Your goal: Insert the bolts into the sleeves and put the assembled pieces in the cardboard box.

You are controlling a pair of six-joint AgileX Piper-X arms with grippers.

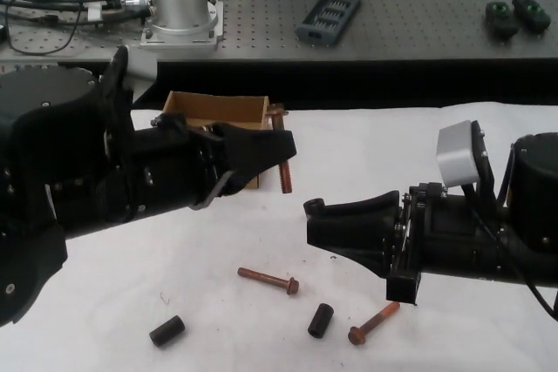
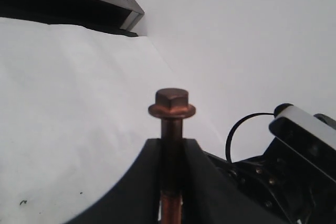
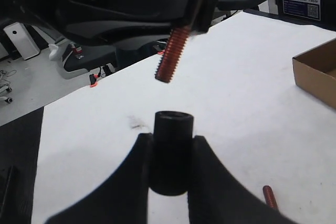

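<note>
My left gripper [image 1: 281,151] is shut on a copper bolt [image 2: 171,109], held upright with its hex head up, just in front of the cardboard box [image 1: 214,111]. My right gripper [image 3: 172,148] is shut on a black sleeve [image 3: 172,129] with its open bore facing up. In the right wrist view the bolt's threaded end [image 3: 170,56] hangs a short way above the sleeve's mouth, tilted slightly and apart from it. In the high view the right gripper [image 1: 314,211] sits just below and right of the held bolt [image 1: 284,172].
On the white cloth near the front lie two loose bolts [image 1: 268,280] [image 1: 373,322] and two loose black sleeves [image 1: 321,320] [image 1: 166,330]. A grey perforated bench [image 1: 418,6] with a dark tray [image 1: 330,11] lies behind the box.
</note>
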